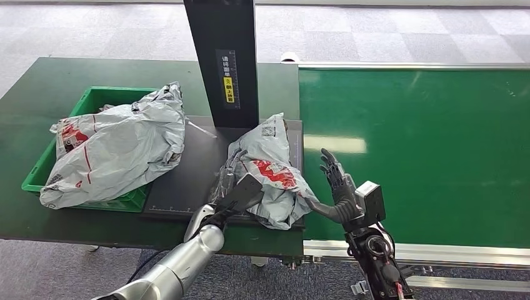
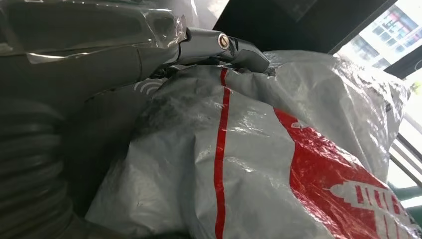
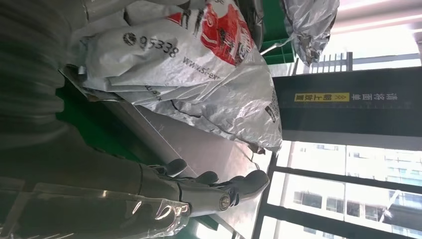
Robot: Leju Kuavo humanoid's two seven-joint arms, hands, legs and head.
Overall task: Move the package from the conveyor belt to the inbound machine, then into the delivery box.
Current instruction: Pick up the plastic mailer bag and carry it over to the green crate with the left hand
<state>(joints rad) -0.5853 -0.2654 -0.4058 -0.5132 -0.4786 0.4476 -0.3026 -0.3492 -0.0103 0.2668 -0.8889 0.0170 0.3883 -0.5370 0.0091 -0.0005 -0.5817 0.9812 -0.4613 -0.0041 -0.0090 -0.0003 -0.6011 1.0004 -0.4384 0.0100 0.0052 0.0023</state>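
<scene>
The left hand's fingers (image 1: 230, 164) are laid against the left side of the grey-and-red package (image 1: 270, 170), and in the left wrist view a fingertip (image 2: 234, 49) is seen pressed into the crinkled plastic of the package (image 2: 278, 164). Whether the bag is actually gripped or just touched probably can't be settled from these angles, since the palm side is hidden. The left hand (image 1: 239, 187) is reached in from below on its silver arm (image 1: 181, 265).

The right hand (image 1: 337, 187) is held up with its fingers (image 1: 331, 167) spread and straight, nothing in them, just beside the right edge of the package. In the right wrist view the fingers (image 3: 219, 186) are stretched out loosely, apart from the bag (image 3: 199, 64).

The package itself is lying on the dark flat plate of the inbound machine (image 1: 187, 175), right at the foot of its black upright post (image 1: 222, 56), with its right edge close to the green conveyor belt (image 1: 425, 150).

To the left, a green box (image 1: 94, 100) is sat on the dark green table (image 1: 37, 87), and a second, bigger grey bag (image 1: 119, 147) is heaped in it, spilling over the rim toward the machine plate.
</scene>
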